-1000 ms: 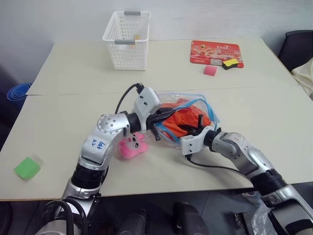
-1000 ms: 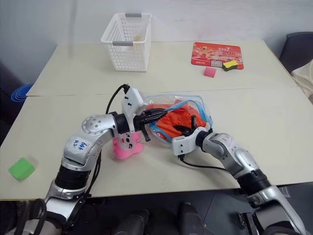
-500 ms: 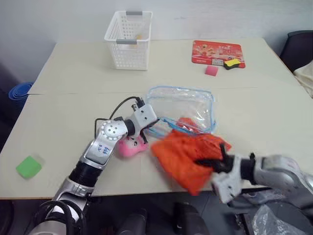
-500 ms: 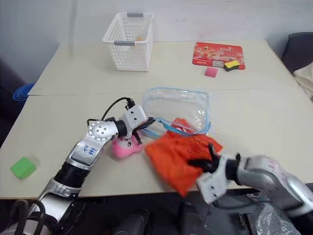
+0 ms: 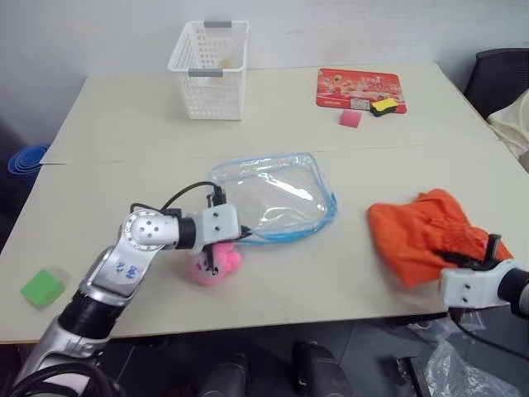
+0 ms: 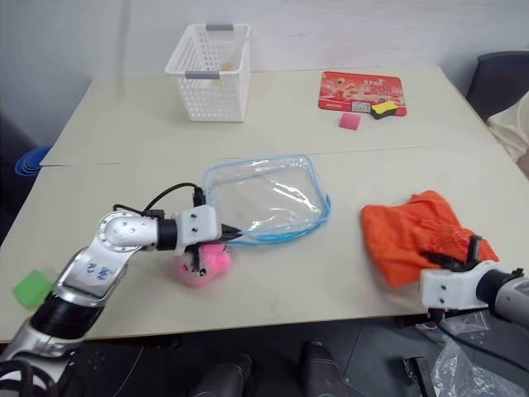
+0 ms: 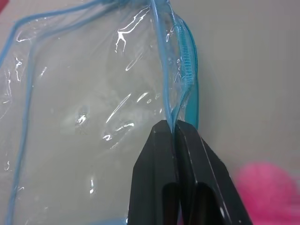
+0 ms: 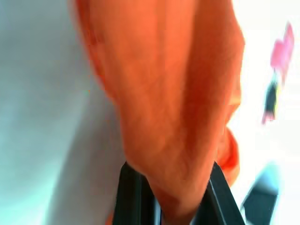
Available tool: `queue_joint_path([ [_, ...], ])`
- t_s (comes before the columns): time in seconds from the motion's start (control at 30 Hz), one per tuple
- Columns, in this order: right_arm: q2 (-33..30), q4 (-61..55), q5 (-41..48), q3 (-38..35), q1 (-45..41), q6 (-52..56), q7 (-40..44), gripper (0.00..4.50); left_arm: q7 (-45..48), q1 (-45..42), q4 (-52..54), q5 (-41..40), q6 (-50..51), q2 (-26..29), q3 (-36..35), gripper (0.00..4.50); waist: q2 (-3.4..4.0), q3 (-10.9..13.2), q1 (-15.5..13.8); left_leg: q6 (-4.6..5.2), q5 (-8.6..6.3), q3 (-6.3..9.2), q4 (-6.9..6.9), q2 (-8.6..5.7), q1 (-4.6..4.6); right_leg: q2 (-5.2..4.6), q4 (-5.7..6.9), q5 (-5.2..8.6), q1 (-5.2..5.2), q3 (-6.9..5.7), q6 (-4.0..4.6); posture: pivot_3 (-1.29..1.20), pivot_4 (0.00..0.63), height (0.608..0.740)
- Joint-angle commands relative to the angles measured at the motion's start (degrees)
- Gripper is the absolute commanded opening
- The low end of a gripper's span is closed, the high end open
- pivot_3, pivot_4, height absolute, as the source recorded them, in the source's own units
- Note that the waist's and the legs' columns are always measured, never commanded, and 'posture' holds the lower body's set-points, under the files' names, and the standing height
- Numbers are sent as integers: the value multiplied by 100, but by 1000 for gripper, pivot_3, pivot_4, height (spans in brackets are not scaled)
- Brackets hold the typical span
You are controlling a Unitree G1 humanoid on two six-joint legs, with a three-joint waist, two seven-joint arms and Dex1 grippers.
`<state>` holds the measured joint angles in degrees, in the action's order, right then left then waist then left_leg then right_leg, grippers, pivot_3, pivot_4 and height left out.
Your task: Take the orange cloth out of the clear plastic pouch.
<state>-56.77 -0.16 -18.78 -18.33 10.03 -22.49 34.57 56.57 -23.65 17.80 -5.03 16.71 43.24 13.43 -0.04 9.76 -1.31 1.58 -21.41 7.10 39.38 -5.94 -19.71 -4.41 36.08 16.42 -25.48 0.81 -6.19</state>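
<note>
The clear plastic pouch (image 5: 273, 198) with light blue zipper edging lies flat and empty in the middle of the table. My left gripper (image 7: 174, 124) is shut on the pouch's zipper edge at its near left corner, also seen in the head view (image 5: 227, 240). The orange cloth (image 5: 421, 236) is outside the pouch, bunched in wrinkled folds over the table's right front part. My right gripper (image 5: 488, 256) is shut on the cloth's near edge; in the right wrist view orange fabric bulges between its two fingers (image 8: 136, 197).
A small pink plush (image 5: 216, 263) lies under my left wrist. A white lattice basket (image 5: 208, 58) stands at the back left. A red card (image 5: 359, 87), a yellow-black item (image 5: 382, 105) and a pink block (image 5: 350, 117) lie at the back right. A green block (image 5: 41, 288) sits front left.
My right gripper pulled the orange cloth out of the pouch and carried it far right. The pouch now lies flat and empty. My left gripper drew back leftward, still pinching the edge.
</note>
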Motion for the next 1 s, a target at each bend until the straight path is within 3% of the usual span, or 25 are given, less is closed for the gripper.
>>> queue_joint_path([
  [0.03,387,-417,223,349,-368,586,-29,35,230,10,331,-194,53,50,-23,0,1,0,-6,0,0,0,-2,0,1,-1,-1,0,1,1,0,0,150,740],
  [0.13,577,-525,217,599,-543,996,62,35,207,-58,209,-39,-5,49,33,0,2,0,-8,1,1,-2,-4,-3,2,-1,0,0,0,2,0,0,150,740],
  [0.23,726,-787,632,603,-538,1492,285,853,233,-52,174,-112,155,36,9,655,2,0,-24,3,2,-1,-5,-6,1,-3,0,0,0,2,0,0,150,740],
  [0.37,686,-1134,1105,393,-221,1838,652,2187,206,-2,144,-413,473,2,-259,1846,2,0,-21,3,2,0,-6,-5,1,-2,-1,0,0,1,0,0,150,740],
  [0.53,702,-1942,2678,-530,565,2984,1535,3922,296,59,339,-1655,1515,-89,-1096,3416,2,0,-27,3,2,7,-10,-2,1,-2,-1,0,0,-2,0,0,150,740],
  [0.6,697,-2160,3558,-1265,870,3654,1934,4500,379,82,279,-2206,2005,75,-1640,4014,2,1,-26,3,2,7,-10,-1,3,-2,-1,0,3,-1,0,0,150,740],
  [0.67,608,-2073,4338,-2142,1216,4404,2418,4500,692,166,-40,-2493,2157,489,-2188,4470,3,2,-17,4,2,7,-11,-1,3,-2,-3,0,3,-1,0,0,150,740],
  [0.83,236,-1161,5053,-3464,1688,5334,3271,4500,1481,417,-1457,-1962,901,1472,-2594,4470,6,3,-15,2,2,1,-36,2,32,0,-13,3,18,3,5,0,150,740],
  [1.0,-10,-395,5221,-3823,1547,5587,3514,4500,1662,9,-2666,-1671,202,1723,-2513,4470,9,5,-22,5,0,1,-40,0,46,-5,-24,3,38,3,6,0,150,740],
])
